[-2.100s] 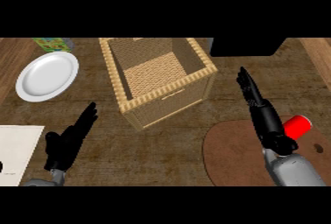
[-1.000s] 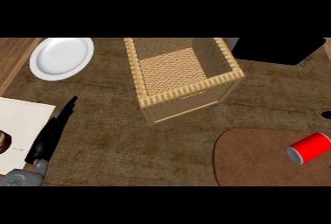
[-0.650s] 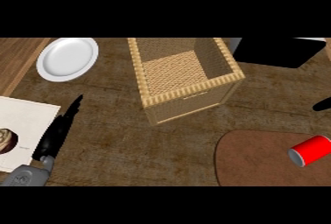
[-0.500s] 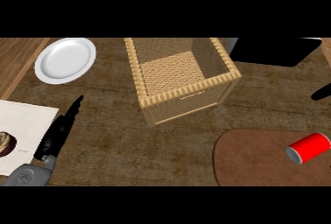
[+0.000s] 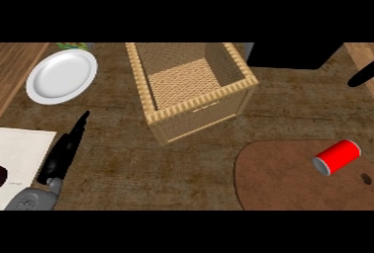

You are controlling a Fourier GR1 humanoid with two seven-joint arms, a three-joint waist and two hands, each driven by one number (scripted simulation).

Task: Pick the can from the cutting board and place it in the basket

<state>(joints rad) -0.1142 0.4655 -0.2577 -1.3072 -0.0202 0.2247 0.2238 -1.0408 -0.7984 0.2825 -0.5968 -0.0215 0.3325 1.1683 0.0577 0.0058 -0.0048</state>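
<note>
A red can (image 5: 337, 156) lies on its side on the brown oval cutting board (image 5: 285, 178) at the lower right. The woven basket (image 5: 191, 89) stands at the upper middle, with nothing inside. My left hand (image 5: 64, 152) rests open at the lower left, fingers straight and pointing up. Of my right hand (image 5: 361, 77) only a dark fingertip shows at the right edge, well above the can and apart from it.
A white plate (image 5: 61, 75) sits at the upper left with a green item (image 5: 74, 46) just behind it. A pale mat (image 5: 21, 158) lies at the left edge. A black box (image 5: 296, 54) stands behind the basket at the upper right.
The view has shifted, so the basket and can sit further left. My right hand has slid up the right edge. The left hand has kept its pose.
</note>
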